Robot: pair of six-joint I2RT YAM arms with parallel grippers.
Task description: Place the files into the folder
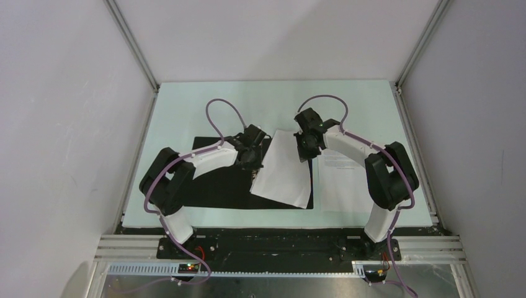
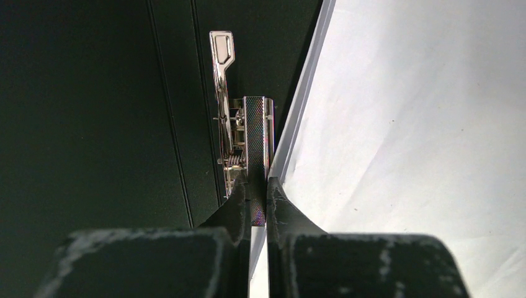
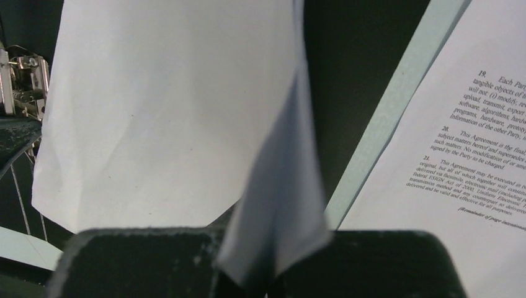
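The folder (image 1: pixel 214 186) lies open with its black inside up, also in the left wrist view (image 2: pixel 93 124). My left gripper (image 1: pixel 251 152) is shut on the knurled lever of the folder's metal clip (image 2: pixel 255 143), with the fingertips (image 2: pixel 258 198) pinching it. The plain white sheet (image 1: pixel 282 171) lies tilted over the folder's right half, its left edge beside the clip (image 2: pixel 422 124). My right gripper (image 1: pixel 305 146) is shut on that sheet's right edge, which folds up between the jaws (image 3: pixel 279 211). The printed sheet (image 1: pixel 344 180) lies flat on the table to the right (image 3: pixel 477 143).
The pale green table (image 1: pixel 186 112) is walled in by white panels on three sides. The right arm's forearm (image 1: pixel 391 174) hangs over the printed sheet. The clip also shows at the left edge of the right wrist view (image 3: pixel 22 81).
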